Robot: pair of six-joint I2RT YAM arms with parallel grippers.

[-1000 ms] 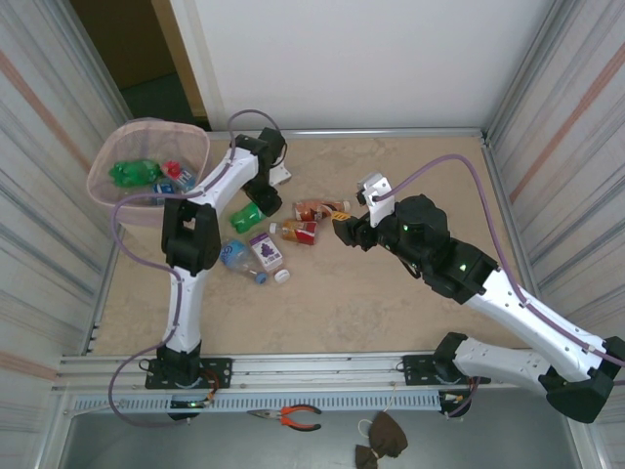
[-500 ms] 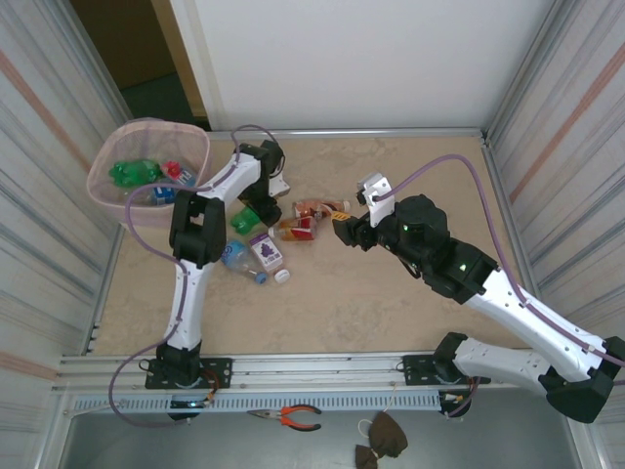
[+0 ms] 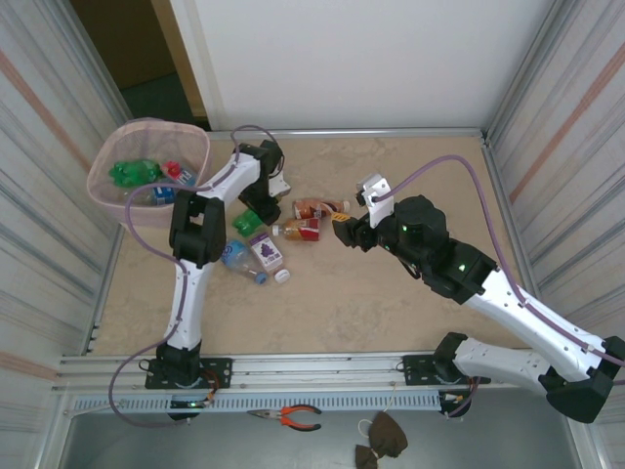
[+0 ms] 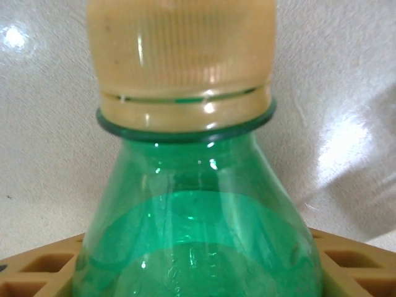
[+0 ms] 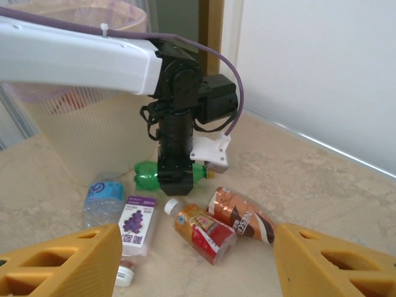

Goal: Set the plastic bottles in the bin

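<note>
Right, I'm in the middle of a pick with the left arm. The left claw (image 3: 253,216) stands straight down over a green bottle (image 3: 244,224) that lies on the surface (image 3: 391,322) near the bin (image 3: 156,122). In the left wrist view the bottle's neck and tan cap (image 4: 179,55) sit close up to the lens. A yellow finger pad (image 4: 37,272) shows at each side of its shoulder. The pads look to be at the bottle's flanks, but I cannot tell whether they are pressing on it or only straddling it.

The right claw (image 3: 344,233) is held out partly open and empty near the red-labelled bottles (image 3: 305,220) in the middle of the surface. A few bottles lie inside the bin, one of them green (image 3: 132,173). A purple-labelled bottle (image 3: 265,251) with a white cap and a clear blue-labelled bottle (image 3: 234,256) lie just in front of the left claw.

I judge the step in hand to be the grasp on the green bottle. Next I need a firm squeeze and a lift high enough to clear the bag-lined rim. Then I swing left over the bin's mouth and let go. The bottle is round and slick, so it may pivot if I hold it near the neck
</note>
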